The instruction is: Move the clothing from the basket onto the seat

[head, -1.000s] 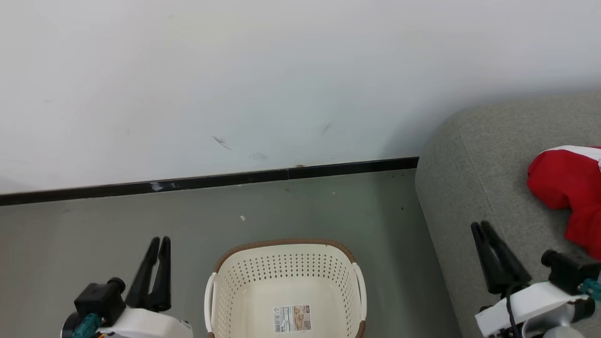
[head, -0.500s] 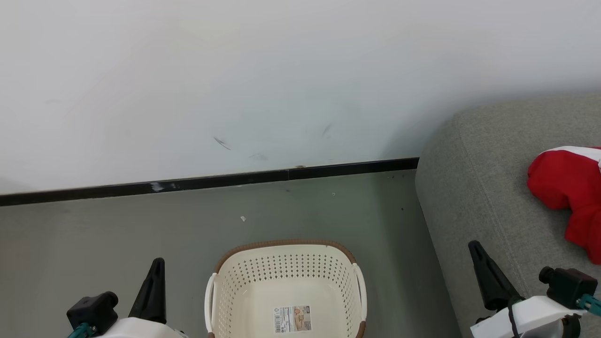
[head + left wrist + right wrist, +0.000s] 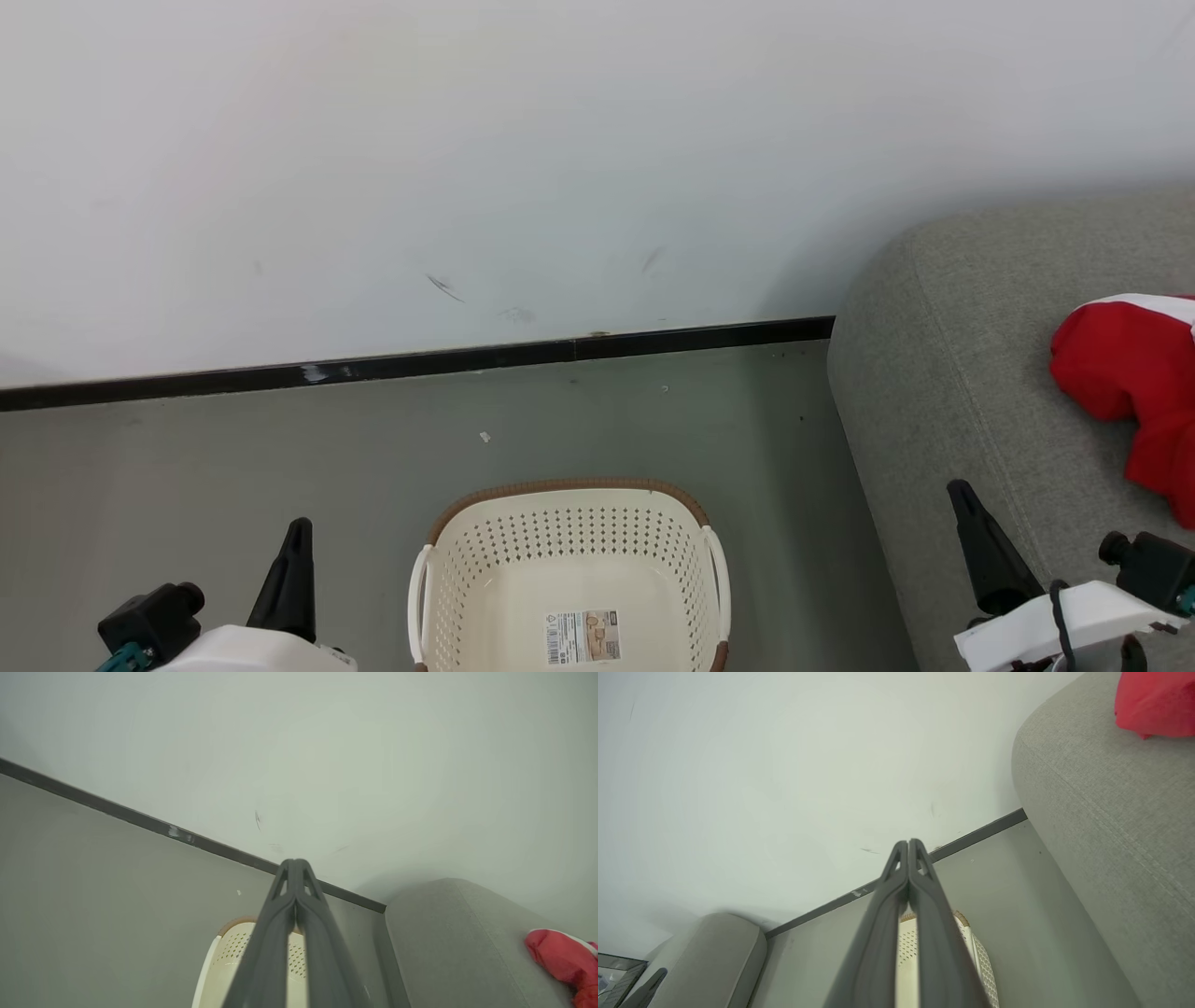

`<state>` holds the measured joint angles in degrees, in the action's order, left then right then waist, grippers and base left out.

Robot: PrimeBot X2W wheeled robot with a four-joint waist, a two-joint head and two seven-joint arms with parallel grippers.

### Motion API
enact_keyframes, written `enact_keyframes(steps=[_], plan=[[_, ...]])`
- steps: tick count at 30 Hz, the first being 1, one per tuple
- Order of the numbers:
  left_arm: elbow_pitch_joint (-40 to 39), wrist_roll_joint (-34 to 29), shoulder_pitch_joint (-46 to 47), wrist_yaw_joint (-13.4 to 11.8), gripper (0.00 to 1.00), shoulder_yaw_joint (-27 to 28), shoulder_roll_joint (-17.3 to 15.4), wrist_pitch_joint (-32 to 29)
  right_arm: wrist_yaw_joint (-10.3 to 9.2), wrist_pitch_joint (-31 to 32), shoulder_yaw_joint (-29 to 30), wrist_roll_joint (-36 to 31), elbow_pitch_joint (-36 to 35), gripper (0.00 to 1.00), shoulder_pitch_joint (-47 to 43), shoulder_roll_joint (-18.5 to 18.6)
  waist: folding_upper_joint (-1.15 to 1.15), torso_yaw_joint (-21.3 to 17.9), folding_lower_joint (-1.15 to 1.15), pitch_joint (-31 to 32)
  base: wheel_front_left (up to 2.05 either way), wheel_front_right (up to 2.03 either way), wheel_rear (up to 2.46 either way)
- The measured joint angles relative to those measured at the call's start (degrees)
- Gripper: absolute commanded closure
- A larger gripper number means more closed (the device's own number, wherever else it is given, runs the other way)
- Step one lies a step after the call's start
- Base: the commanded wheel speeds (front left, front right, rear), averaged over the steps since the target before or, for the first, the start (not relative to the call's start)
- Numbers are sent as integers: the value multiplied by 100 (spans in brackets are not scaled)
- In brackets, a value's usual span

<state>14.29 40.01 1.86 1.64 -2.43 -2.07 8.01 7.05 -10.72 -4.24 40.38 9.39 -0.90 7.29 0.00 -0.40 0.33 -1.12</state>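
The left gripper, lower left, and right gripper, lower right, are pinched together, empty. Between them the laundry basket looks emptied. The red clothing lies on the seat, right edge. Transfer seems done; the arms likely just need parking.

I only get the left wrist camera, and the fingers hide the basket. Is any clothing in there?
Observer: No. In the head view, what shows of the basket is bare apart from a barcode label.
Operator: Where's my other arm?
Observer: The right fingers are shut and empty, near the seat.
Operator: Anything else around?
Observer: The right wrist view shows a second grey cushion by the wall.
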Motion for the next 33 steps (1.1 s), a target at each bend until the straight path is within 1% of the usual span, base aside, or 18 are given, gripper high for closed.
enact_keyframes(steps=[10, 13, 14, 18, 23, 27, 33], plan=[[1, 689, 5, 62, 100, 103, 1, -209, 0, 190, 116, 749, 36, 100, 5, -8, 0, 7, 52, 64, 0, 0, 0], [1, 822, 5, 74, 100, 126, 1, -248, 0, 244, 135, 891, 44, 100, 8, -10, 0, 8, 59, 77, 0, 0, 0], [0, 955, 5, 108, 100, 153, 1, -296, 0, 275, 154, 1036, 51, 100, 12, -15, 0, 9, 63, 89, 0, 0, 0], [2, 1166, 5, 111, 100, 178, 1, -352, 0, 325, 176, 1262, 68, 100, 16, -26, 0, 11, 67, 105, 0, 0, 0], [7, 1516, 5, 155, 100, 221, 2, -450, 0, 420, 216, 1629, 101, 100, 20, -33, 0, 14, 64, 121, 0, 0, 0], [20, 1793, 7, 162, 100, 264, 2, -535, 0, 482, 264, 1931, 155, 100, 24, -44, 0, 16, 48, 123, 0, 0, 0], [49, 2204, 12, 211, 100, 321, 3, -651, 0, 595, 323, 2365, 221, 100, 47, -73, 0, 20, 17, 111, 0, 0, 0]])
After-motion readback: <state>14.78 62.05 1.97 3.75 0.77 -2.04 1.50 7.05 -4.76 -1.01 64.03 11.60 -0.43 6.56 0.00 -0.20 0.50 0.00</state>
